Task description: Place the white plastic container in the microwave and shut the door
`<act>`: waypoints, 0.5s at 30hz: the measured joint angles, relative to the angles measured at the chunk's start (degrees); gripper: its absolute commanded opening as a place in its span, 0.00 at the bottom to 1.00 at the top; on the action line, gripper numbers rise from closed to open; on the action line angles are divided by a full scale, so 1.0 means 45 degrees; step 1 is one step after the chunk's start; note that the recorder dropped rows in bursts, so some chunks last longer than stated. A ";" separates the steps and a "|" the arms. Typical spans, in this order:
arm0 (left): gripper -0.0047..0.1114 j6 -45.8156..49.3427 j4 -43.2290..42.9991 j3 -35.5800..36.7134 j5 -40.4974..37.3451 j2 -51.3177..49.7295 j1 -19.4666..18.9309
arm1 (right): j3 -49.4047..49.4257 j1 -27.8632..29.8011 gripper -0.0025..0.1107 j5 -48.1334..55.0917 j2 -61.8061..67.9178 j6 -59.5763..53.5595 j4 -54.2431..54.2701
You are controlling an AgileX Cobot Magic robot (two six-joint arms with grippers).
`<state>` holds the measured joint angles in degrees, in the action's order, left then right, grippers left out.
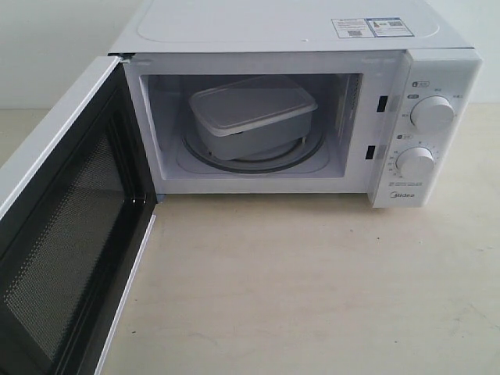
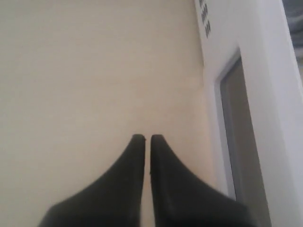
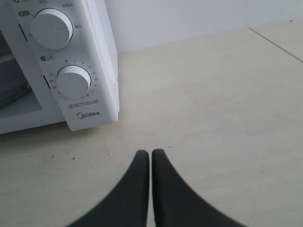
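Observation:
The white plastic container sits on the glass turntable inside the white microwave. The door stands wide open at the left, its black inner face and mesh window toward the camera. Neither arm shows in the exterior view. My left gripper is shut with nothing in it, over the beige table beside the door's white outer face. My right gripper is also shut and empty, above the table in front of the microwave's knob panel.
Beige tabletop spreads in front of the microwave. Two round knobs sit on the right panel. A white wall rises behind the table, and a seam in the table runs at the far right.

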<state>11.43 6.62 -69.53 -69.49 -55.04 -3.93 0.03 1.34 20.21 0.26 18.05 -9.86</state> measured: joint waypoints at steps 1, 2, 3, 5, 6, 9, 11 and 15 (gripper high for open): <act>0.08 0.0782 0.0294 0.0064 -0.0028 -0.0172 0.0000 | 0.0000 0.0000 0.02 0.0000 0.0000 0.0000 0.0000; 0.08 0.1650 0.0657 0.0235 -0.0022 -0.0394 0.0000 | 0.0000 0.0000 0.02 0.0000 0.0000 0.0000 0.0000; 0.08 0.2496 0.1048 0.0382 -0.0050 -0.0517 0.0000 | 0.0000 0.0000 0.02 0.0000 0.0000 0.0000 0.0000; 0.08 0.3946 0.1912 0.0814 -0.0079 -0.0746 0.0000 | 0.0000 0.0000 0.02 0.0000 0.0000 0.0000 0.0000; 0.08 0.4407 0.2248 0.1004 -0.0079 -0.0820 0.0000 | 0.0000 0.0000 0.02 0.0000 0.0000 0.0000 0.0000; 0.08 0.5734 0.3230 0.1760 -0.0079 -0.0924 0.0000 | 0.0000 0.0000 0.02 0.0000 0.0000 0.0000 0.0000; 0.08 0.6748 0.3839 0.2323 -0.0079 -0.0930 0.0000 | 0.0000 0.0000 0.02 0.0000 0.0000 0.0000 0.0000; 0.08 0.8566 0.4749 0.3382 -0.0056 -0.0930 0.0000 | 0.0000 0.0000 0.02 0.0000 0.0000 0.0000 0.0000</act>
<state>49.98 27.99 -54.32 -69.75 -59.23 -3.93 0.03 1.34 20.21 0.26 18.05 -9.86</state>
